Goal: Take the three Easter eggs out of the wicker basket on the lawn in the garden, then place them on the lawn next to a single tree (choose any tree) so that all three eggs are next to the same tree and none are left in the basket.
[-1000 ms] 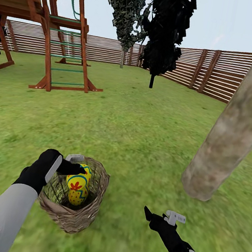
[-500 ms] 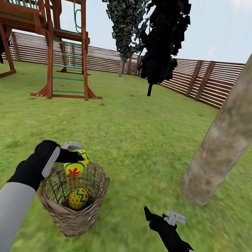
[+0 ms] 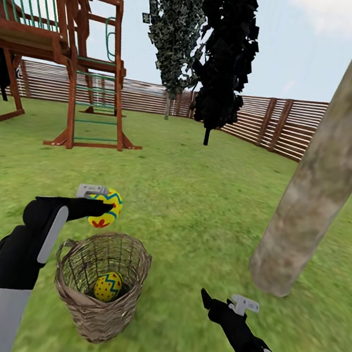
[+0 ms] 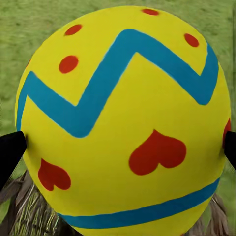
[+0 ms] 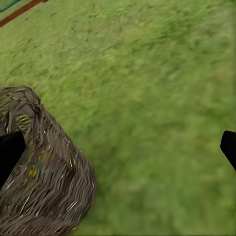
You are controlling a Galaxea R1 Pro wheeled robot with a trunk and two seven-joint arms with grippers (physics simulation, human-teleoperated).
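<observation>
the left gripper [image 3: 98, 202] is clamped on a yellow easter egg [image 3: 106, 208] with a blue-green zigzag and red marks, holding it in the air just above the far rim of the wicker basket [image 3: 99, 300], clear of the weave; in the left wrist view that held egg [image 4: 123, 123] sits between the two dark fingertips [image 4: 10, 150], with basket weave and grass behind it; a second egg [image 3: 107, 286] lies low inside the basket, seen through the open top; whether a third egg is in there i cannot tell; the basket stands upright on the lawn [image 3: 205, 204], its loop handle folded down at the left rim; the right gripper [image 3: 229, 303] hangs low over the grass to the right of the basket, apart from it, its fingers spread with nothing between them; the right wrist view shows the basket's woven side [image 5: 44, 182] with a hint of egg colour through the weave; the thick grey-beige tree [image 3: 326, 167] leans up from the grass to the right, beyond the right gripper, near the basket but not touching; further off stand a wooden playset [image 3: 59, 53], a near-black tree [image 3: 224, 58], a grey-green tree [image 3: 176, 33] and a slatted fence [image 3: 276, 124].
</observation>
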